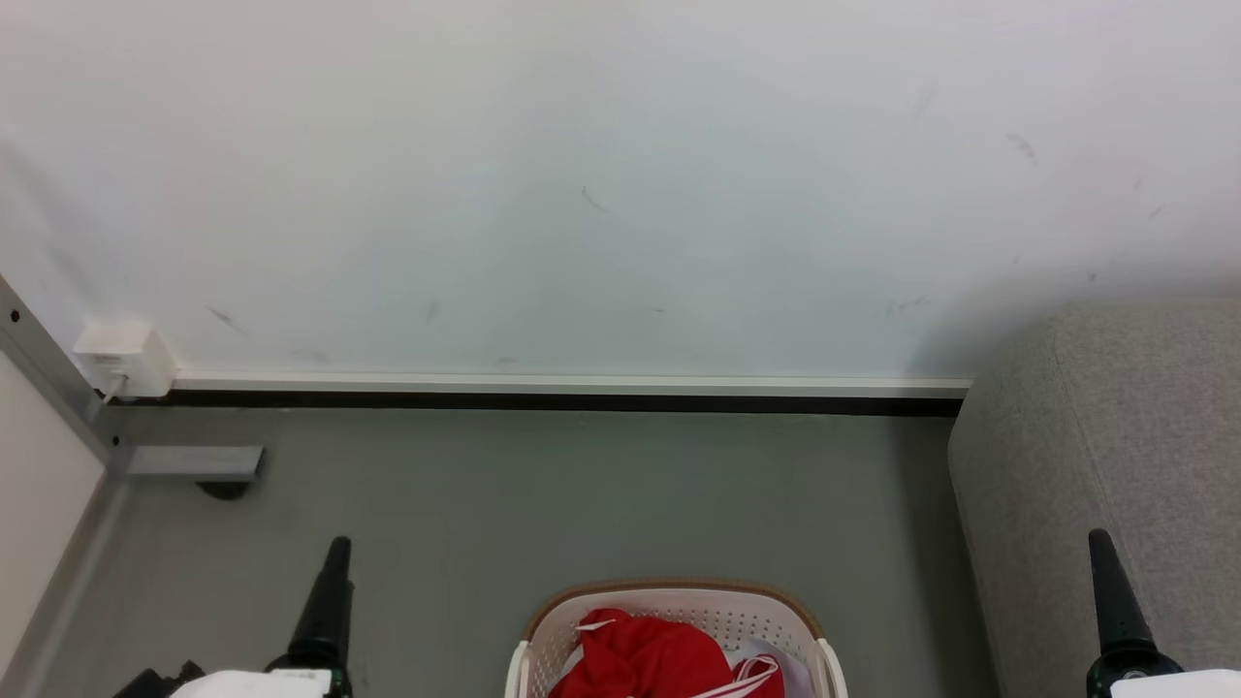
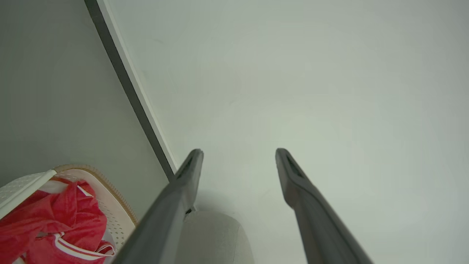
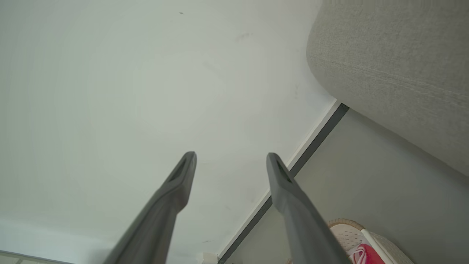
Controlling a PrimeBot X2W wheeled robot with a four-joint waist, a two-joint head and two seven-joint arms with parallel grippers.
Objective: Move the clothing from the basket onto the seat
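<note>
The white perforated basket (image 1: 669,603) with its brown rim stands on the floor at the bottom centre of the head view, holding the bright red clothing (image 1: 654,659) with white stripe trim. The grey seat (image 1: 1115,456) rises at the right. My left gripper (image 1: 334,562) is left of the basket and my right gripper (image 1: 1100,553) is in front of the seat, both raised and holding nothing. In the left wrist view my left gripper (image 2: 238,156) is open, with the clothing (image 2: 55,220) and basket (image 2: 113,205) at lower left. My right gripper (image 3: 231,159) is open, the seat (image 3: 395,62) at its upper right.
A white wall (image 1: 620,174) with a skirting strip (image 1: 562,388) runs behind the grey floor (image 1: 582,494). A white wall box (image 1: 121,357) and a metal frame (image 1: 58,407) stand at the left. Some white cloth (image 1: 776,651) lies beside the red garment in the basket.
</note>
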